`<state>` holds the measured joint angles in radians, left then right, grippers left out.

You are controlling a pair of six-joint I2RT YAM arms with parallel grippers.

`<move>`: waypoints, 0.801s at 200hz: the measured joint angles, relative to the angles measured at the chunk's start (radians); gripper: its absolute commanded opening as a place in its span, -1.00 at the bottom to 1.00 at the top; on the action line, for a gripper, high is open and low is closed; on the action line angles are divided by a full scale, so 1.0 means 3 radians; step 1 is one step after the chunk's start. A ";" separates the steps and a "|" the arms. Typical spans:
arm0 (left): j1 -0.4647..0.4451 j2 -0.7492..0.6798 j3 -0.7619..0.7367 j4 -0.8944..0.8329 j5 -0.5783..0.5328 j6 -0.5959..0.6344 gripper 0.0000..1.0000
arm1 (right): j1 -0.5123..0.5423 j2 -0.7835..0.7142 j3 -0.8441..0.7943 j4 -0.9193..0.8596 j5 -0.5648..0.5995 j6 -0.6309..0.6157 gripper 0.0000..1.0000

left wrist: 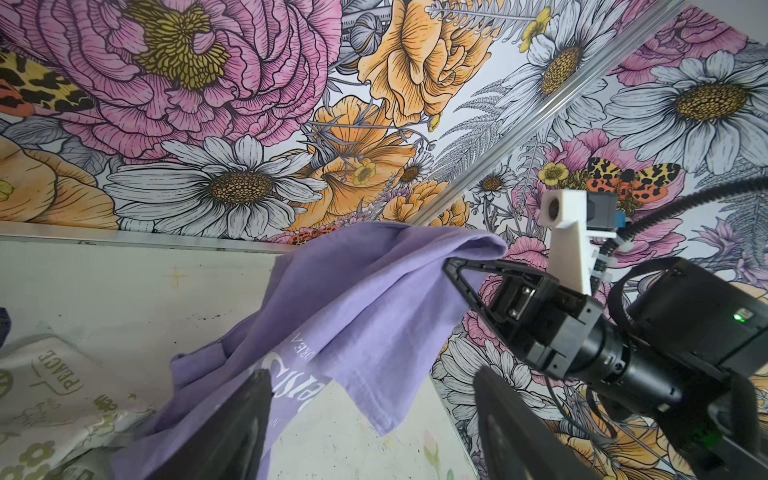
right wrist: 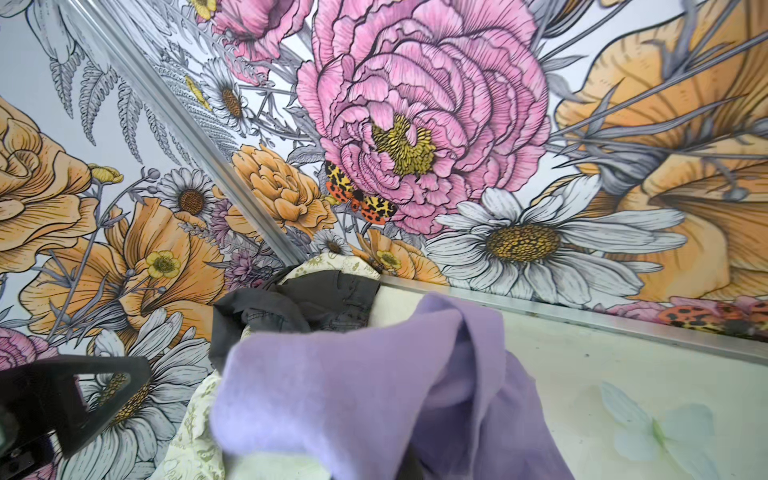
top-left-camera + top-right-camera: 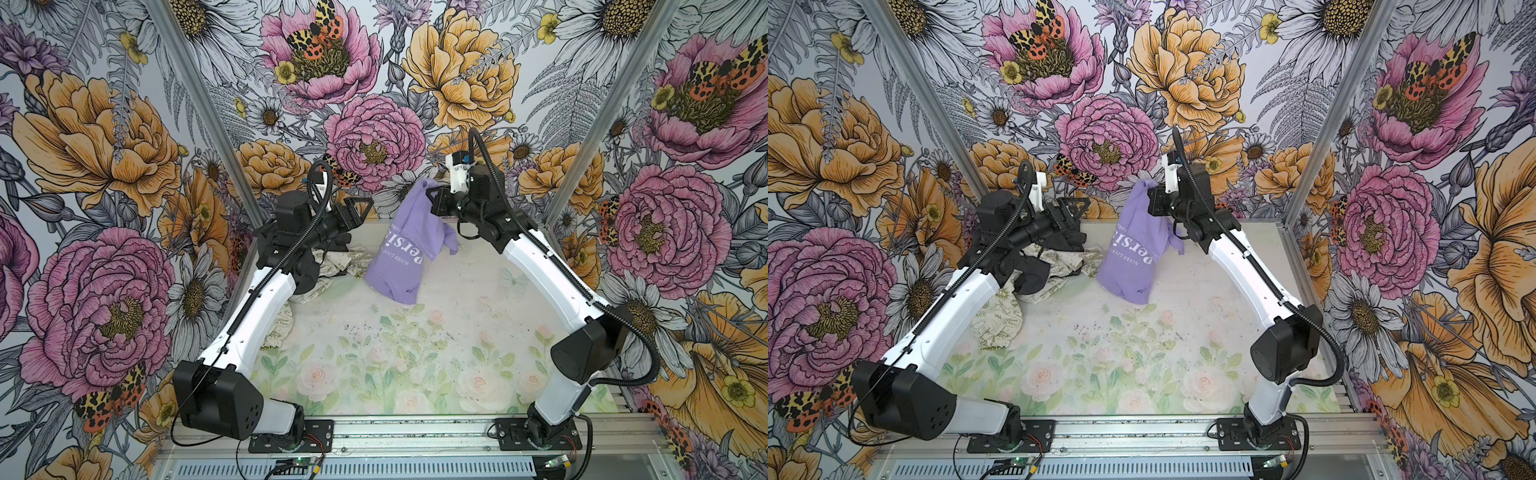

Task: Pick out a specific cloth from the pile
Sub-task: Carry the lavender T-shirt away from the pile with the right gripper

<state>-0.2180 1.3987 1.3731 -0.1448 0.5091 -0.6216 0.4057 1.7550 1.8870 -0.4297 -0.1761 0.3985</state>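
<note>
The right end effector is clamped tight on an upper fold of the cloth. The cloth hangs at about 12 o'clock on the desk, and its lower end appears to rest there. The left end effector gapes wide, empty, above the pile at 10 o'clock. The picking looks largely done; what seems left is carrying the cloth fully clear of the heap
</note>
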 measured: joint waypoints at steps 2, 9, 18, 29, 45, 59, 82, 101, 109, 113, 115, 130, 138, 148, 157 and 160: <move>0.0000 0.0000 0.0000 0.0000 0.0000 0.0004 0.66 | -0.0013 -0.0001 0.0000 0.0000 0.0000 -0.0001 -1.00; 0.0000 -0.0001 -0.0004 0.0001 -0.0001 0.0009 0.69 | -0.0078 -0.0001 0.0009 0.0000 0.0000 -0.0020 -1.00; 0.0000 -0.0004 -0.0010 0.0004 -0.0008 0.0011 0.71 | -0.0170 -0.0001 0.0038 -0.0010 -0.0003 -0.0048 -1.00; 0.0003 -0.0006 -0.0020 0.0003 -0.0019 0.0010 0.72 | -0.0280 0.0005 0.0099 -0.0045 -0.0010 -0.0070 -1.00; 0.0003 -0.0008 -0.0028 0.0003 -0.0037 0.0010 0.75 | -0.0470 0.0064 0.0296 -0.0079 -0.0045 -0.0088 -1.00; 0.0001 -0.0008 -0.0028 0.0005 -0.0050 0.0010 0.77 | -0.0650 0.0168 0.0544 -0.0075 -0.0106 -0.0084 -1.00; 0.0001 -0.0006 -0.0028 0.0018 -0.0076 0.0010 0.81 | -0.0928 0.0406 0.0979 -0.0058 -0.0219 -0.0058 -1.00; -0.0001 -0.0006 -0.0028 0.0027 -0.0102 0.0009 0.83 | -0.1122 0.0643 0.1344 -0.0051 -0.0313 0.0000 -1.00; -0.0003 -0.0006 -0.0028 0.0027 -0.0108 0.0010 0.85 | -0.1200 0.0736 0.1466 -0.0048 -0.0345 0.0018 -1.00; -0.0003 -0.0006 -0.0028 0.0027 -0.0116 0.0010 0.86 | -0.1233 0.0764 0.1504 -0.0050 -0.0359 0.0019 -1.00; -0.0005 -0.0006 -0.0028 0.0027 -0.0122 0.0009 0.86 | -0.1249 0.0782 0.1522 -0.0051 -0.0367 0.0025 -1.00; -0.0009 -0.0006 -0.0028 0.0027 -0.0155 0.0010 0.88 | -0.1348 0.0841 0.1568 -0.0058 -0.0415 0.0042 -1.00; -0.0020 -0.0006 -0.0028 0.0027 -0.0167 0.0010 0.89 | -0.1392 0.0848 0.1563 -0.0089 -0.0449 0.0042 -1.00; -0.0028 -0.0006 -0.0028 0.0027 -0.0186 0.0010 0.91 | -0.1445 0.0830 0.1488 -0.0088 -0.0486 0.0043 -1.00; -0.0039 -0.0006 -0.0028 0.0027 -0.0201 0.0010 0.93 | -0.1483 0.0773 0.1329 -0.0078 -0.0505 0.0043 -1.00; -0.0045 -0.0006 -0.0028 0.0027 -0.0205 0.0010 0.93 | -0.1497 0.0743 0.1253 -0.0065 -0.0507 0.0041 -1.00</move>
<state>-0.2314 1.3968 1.3647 -0.1368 0.4477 -0.6186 -0.0433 1.9778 2.2627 -0.4492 -0.3283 0.4107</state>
